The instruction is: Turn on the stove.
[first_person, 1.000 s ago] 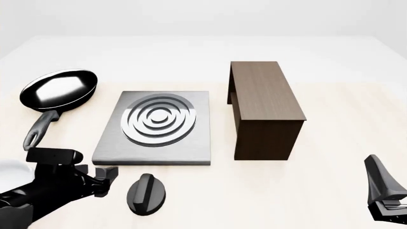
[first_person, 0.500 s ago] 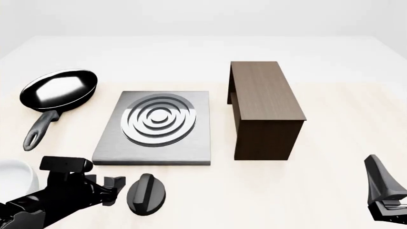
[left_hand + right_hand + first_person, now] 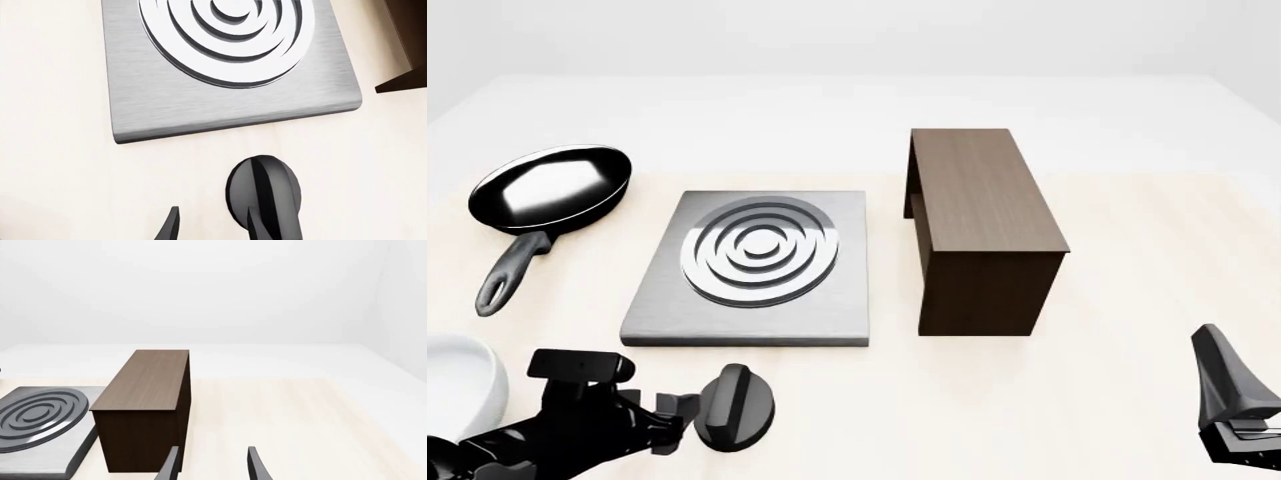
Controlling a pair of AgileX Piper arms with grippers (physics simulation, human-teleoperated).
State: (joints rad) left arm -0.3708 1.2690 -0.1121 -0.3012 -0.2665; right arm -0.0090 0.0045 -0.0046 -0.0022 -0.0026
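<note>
The stove (image 3: 747, 308) is a flat grey metal slab with silver burner rings, lying left of centre on the table. Its black oval knob (image 3: 737, 405) lies just in front of it. My left gripper (image 3: 678, 418) is open, low over the table, right beside the knob's left side. In the left wrist view the stove (image 3: 233, 107) fills the far part, and the knob (image 3: 263, 192) lies by one finger of the gripper (image 3: 213, 227). My right gripper (image 3: 1232, 405) is open and empty at the near right, far from the stove; it also shows in the right wrist view (image 3: 212, 465).
A black frying pan (image 3: 554, 187) lies to the stove's left, handle toward me. A dark brown wooden cabinet (image 3: 981, 225) stands to the stove's right. A white bowl (image 3: 454, 375) sits at the near left edge beside my left arm.
My left gripper has moved right and lower, closing the gap to the knob's left side. The knob, the stove and the right arm have not moved.
</note>
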